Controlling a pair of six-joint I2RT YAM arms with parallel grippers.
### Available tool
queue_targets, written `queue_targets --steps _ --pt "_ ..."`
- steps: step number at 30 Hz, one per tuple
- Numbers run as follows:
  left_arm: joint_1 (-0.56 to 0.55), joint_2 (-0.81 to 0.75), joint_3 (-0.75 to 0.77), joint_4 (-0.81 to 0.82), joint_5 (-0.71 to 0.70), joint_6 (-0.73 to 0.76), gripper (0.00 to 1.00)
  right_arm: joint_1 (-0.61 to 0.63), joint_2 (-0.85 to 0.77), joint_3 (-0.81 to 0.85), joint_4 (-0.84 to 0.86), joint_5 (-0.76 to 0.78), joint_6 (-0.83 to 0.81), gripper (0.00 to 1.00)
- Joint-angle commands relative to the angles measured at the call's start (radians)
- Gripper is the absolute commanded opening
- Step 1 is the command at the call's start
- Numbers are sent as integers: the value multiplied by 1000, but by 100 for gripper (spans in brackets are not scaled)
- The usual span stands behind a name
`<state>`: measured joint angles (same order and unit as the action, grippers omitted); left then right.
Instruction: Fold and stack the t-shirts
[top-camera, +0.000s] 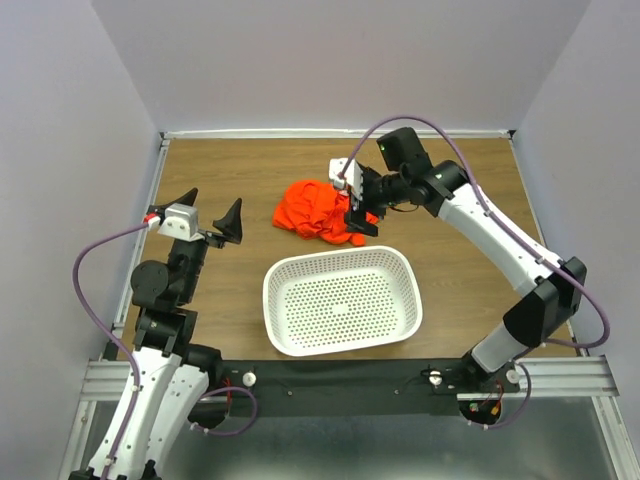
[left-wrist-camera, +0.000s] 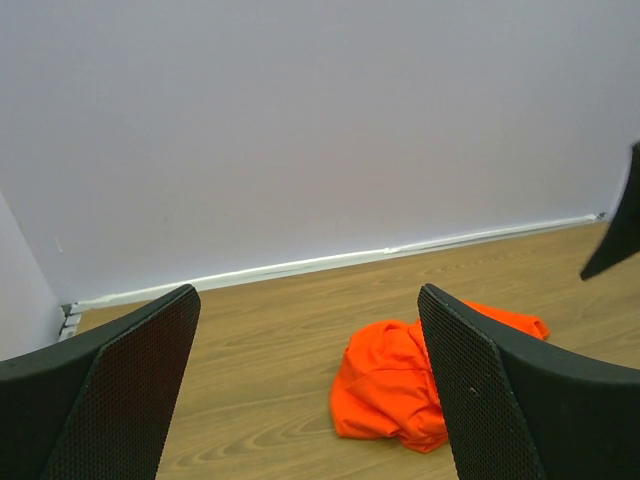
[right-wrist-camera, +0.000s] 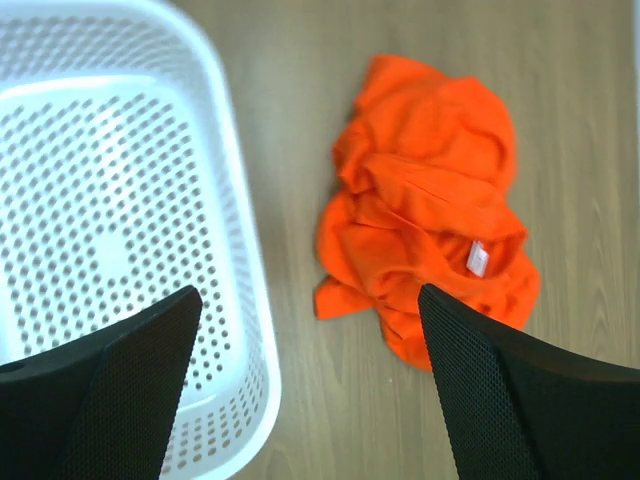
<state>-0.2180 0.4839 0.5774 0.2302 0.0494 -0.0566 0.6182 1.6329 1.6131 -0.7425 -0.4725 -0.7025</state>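
One bright orange-red t-shirt (top-camera: 315, 212) lies crumpled in a heap on the wooden table, just behind the basket. In the right wrist view the t-shirt (right-wrist-camera: 420, 200) shows its white neck label, and nothing is between the jaws. My right gripper (top-camera: 360, 222) hangs open well above the heap's right edge, fingers pointing down. My left gripper (top-camera: 212, 203) is open and empty at the table's left side, well apart from the shirt. In the left wrist view the t-shirt (left-wrist-camera: 390, 385) lies ahead on the table, partly hidden behind the right finger (left-wrist-camera: 480, 400).
A white perforated plastic basket (top-camera: 285, 275), empty, stands in front of the shirt at the table's middle; its rim (right-wrist-camera: 250, 300) runs close to the shirt's front edge. Pale walls close off the table at the back and both sides.
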Motion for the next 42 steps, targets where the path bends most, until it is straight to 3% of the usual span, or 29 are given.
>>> queue_targets --steps 1,9,14,17,18,19,23,25,28,31,36,38,42 --pt "-3 -15 6 29 44 -9 98 12 50 -48 -353 -200 -440 94" --pt "-3 -25 -1 29 27 -3 98 34 323 122 -363 -166 -460 87" --pt "-3 -21 2 29 36 -3 98 77 400 84 -348 -129 -424 77" --pt "-3 -24 2 29 38 -3 98 103 406 25 -331 -118 -411 56" --pt "-3 -27 1 29 38 -3 98 106 401 13 -315 -118 -398 36" --pt "-4 -30 1 29 37 -3 98 104 386 5 -305 -115 -388 28" --pt "-3 -37 1 29 33 -3 98 104 331 42 -291 -80 -272 1" --pt "-4 -42 1 29 33 -2 98 88 291 60 -304 -90 -241 1" --pt "-4 -50 -2 29 30 -2 98 0 167 82 -305 -143 -181 1" --pt "-4 -56 -2 31 35 -3 98 -173 91 113 -276 -82 -89 1" --pt "-4 -70 -1 31 46 -8 98 -629 38 76 -88 -46 115 1" --pt "-6 -74 -1 35 49 -11 98 -760 31 15 1 38 168 1" --pt "-6 -77 -4 37 63 -14 98 -845 77 -7 205 313 380 0"
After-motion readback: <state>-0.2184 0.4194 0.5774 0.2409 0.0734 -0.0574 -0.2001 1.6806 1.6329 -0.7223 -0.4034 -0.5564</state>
